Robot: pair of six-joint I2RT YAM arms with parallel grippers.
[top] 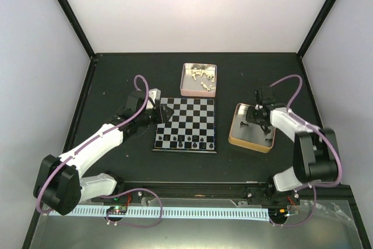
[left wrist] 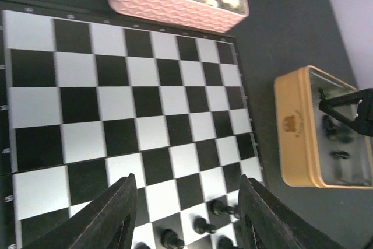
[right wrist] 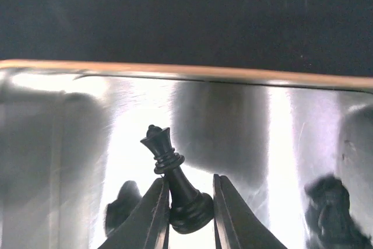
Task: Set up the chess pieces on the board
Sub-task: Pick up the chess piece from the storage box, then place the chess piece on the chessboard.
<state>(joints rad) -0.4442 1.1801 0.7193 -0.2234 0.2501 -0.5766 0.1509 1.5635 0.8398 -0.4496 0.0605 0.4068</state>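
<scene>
The board (top: 192,115) lies mid-table with several black chess pieces (top: 185,142) standing on its near row. My left gripper (top: 163,112) hovers over the board's left side. Its jaws are open and empty in the left wrist view (left wrist: 186,214), and the black pieces (left wrist: 204,224) stand just beyond them. My right gripper (top: 256,122) reaches down into the gold tin (top: 236,135). In the right wrist view it is shut (right wrist: 190,211) on the base of a tilted black queen (right wrist: 175,179). Cream-white pieces (top: 201,76) lie in the pink tin (top: 184,83).
The pink tin (left wrist: 169,4) sits just beyond the board's far edge and the gold tin (left wrist: 297,138) to its right. More black pieces (right wrist: 332,208) lie on the shiny floor of the gold tin, whose rim (right wrist: 186,73) is ahead. White walls enclose the dark table.
</scene>
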